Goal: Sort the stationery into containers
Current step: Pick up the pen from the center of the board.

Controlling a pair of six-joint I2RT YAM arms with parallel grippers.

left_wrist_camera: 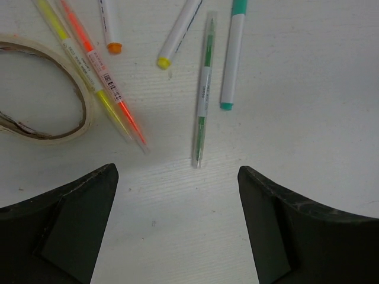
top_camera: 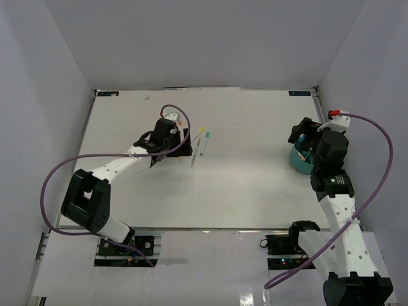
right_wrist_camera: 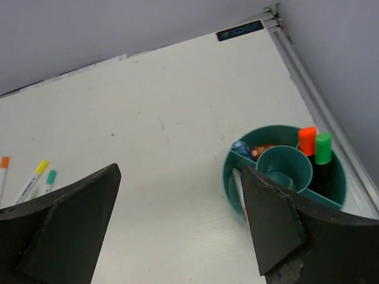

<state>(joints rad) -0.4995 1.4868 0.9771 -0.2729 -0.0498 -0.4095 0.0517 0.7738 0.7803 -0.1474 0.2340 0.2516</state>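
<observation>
Now | white table (top_camera: 248, 185) | grey walls (top_camera: 210, 38) | left pincer (left_wrist_camera: 177, 171) agape | right pincer (right_wrist_camera: 180, 170) agape

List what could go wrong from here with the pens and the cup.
The green pen lies close beside the teal-tipped marker; the open left gripper may well catch both. The orange pen and yellow pen lie tight together by the loop, so lifting one could drag the other. The open right gripper hangs by the cup, near the edge of the table, and might knock it.
</observation>
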